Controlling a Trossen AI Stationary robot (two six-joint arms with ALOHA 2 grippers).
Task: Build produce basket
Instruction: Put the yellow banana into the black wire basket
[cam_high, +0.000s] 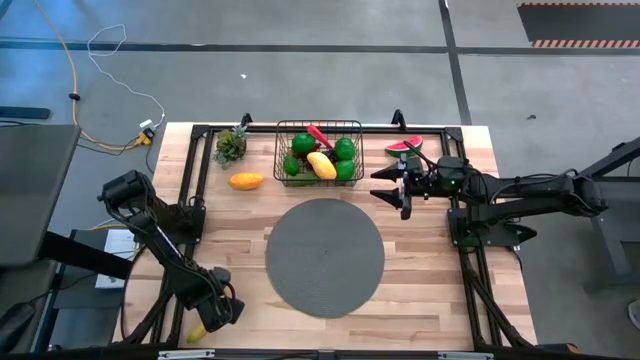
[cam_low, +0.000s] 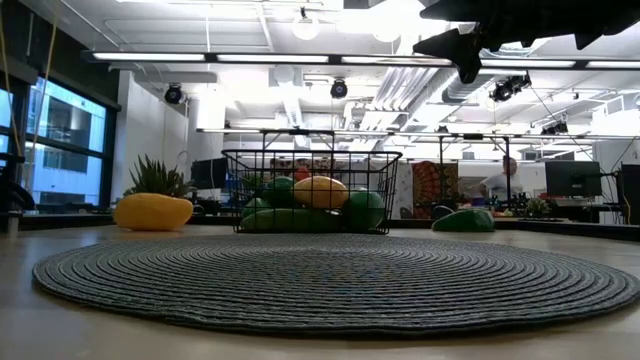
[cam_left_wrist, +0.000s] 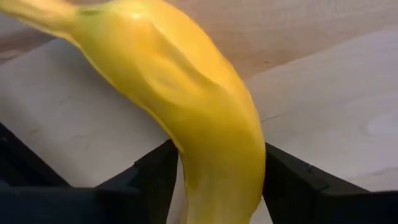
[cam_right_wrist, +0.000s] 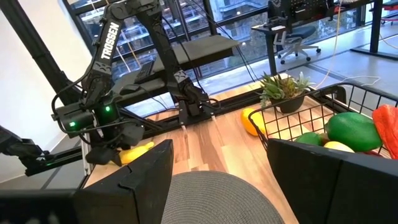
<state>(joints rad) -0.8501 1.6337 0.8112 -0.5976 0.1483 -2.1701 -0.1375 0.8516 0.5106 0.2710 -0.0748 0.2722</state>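
**A:** Banana first: where is it, and why is the left gripper down there?

**B:** It lies at the near left corner of the table, well apart from the basket. The left gripper is down over it, a finger on either side, jaws narrowed about it. I judge a grip is being taken, though I cannot tell whether it is firm.

**A:** And the basket?

**B:** It stands at the far edge, behind the round grey mat, already holding green limes, a yellow piece and something red.

**A:** What is left outside?

**B:** An orange-yellow piece to its left beside a small plant, and the watermelon slice to its right.

**A:** The right gripper?

**B:** It hangs above the table near the watermelon slice, jaws apart, holding nothing; probably placed to take that slice.
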